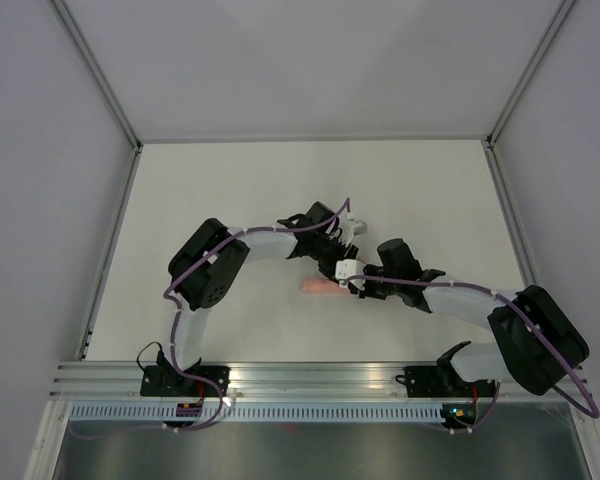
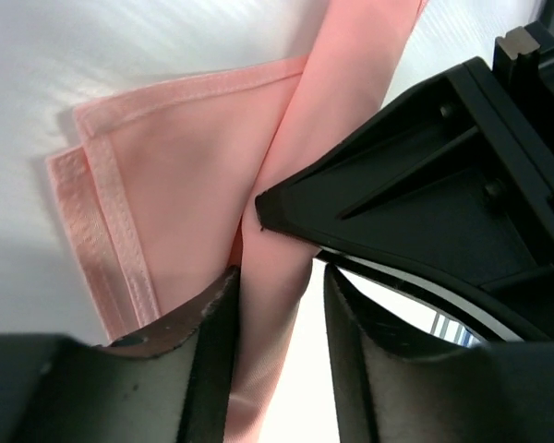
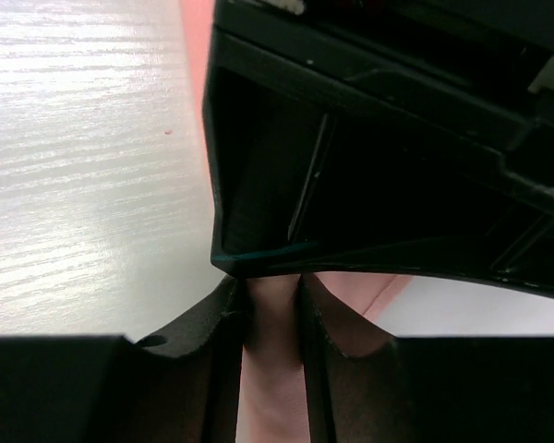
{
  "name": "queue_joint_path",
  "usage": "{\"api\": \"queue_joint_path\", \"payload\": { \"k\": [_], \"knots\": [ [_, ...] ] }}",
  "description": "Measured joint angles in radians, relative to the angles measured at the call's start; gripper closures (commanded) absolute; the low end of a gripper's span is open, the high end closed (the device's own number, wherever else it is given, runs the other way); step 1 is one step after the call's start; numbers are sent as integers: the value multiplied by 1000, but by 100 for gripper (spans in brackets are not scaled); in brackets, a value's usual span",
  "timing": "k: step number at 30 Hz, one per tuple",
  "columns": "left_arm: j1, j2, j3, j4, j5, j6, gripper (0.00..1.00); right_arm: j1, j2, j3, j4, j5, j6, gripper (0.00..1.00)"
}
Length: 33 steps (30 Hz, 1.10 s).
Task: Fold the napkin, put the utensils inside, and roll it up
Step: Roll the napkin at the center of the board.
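The pale pink napkin (image 1: 315,287) lies mid-table, folded small, mostly under the two grippers. In the left wrist view its flat hemmed corner (image 2: 166,175) spreads left, and a rolled part runs down between my left gripper's jaws (image 2: 277,300). The left finger touches the roll; a gap of white table shows before the right finger, so this gripper is open. My right gripper (image 3: 272,305) is shut on the rolled napkin (image 3: 272,392), facing the left gripper tip to tip. In the top view the left gripper (image 1: 338,262) and right gripper (image 1: 356,280) meet. The utensils are hidden.
The white table (image 1: 230,200) is boxed in by pale walls with metal posts (image 1: 110,100) at the far corners. A metal rail (image 1: 310,375) carrying the arm bases runs along the near edge.
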Motion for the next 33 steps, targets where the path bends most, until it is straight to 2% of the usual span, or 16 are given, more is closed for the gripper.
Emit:
{"api": "queue_joint_path", "payload": {
  "k": [7,13,21,25,29,33],
  "knots": [
    [20,-114,-124,62,-103,-80,46,0,56,69,-64,-32,-11,78],
    [42,-269,-259,135,-242,-135,47,-13,129,166,-174,-77,-33,78],
    [47,-557,-547,420,-481,-187,45,-87,272,347,-396,-212,-81,79],
    [43,-642,-715,632,-593,-195,44,-134,373,468,-547,-293,-117,79],
    [-18,-683,-867,795,-728,-161,40,-167,476,589,-695,-361,-151,79],
    [-163,-663,-889,917,-859,-17,38,-187,557,681,-808,-402,-174,79]
  ]
}}
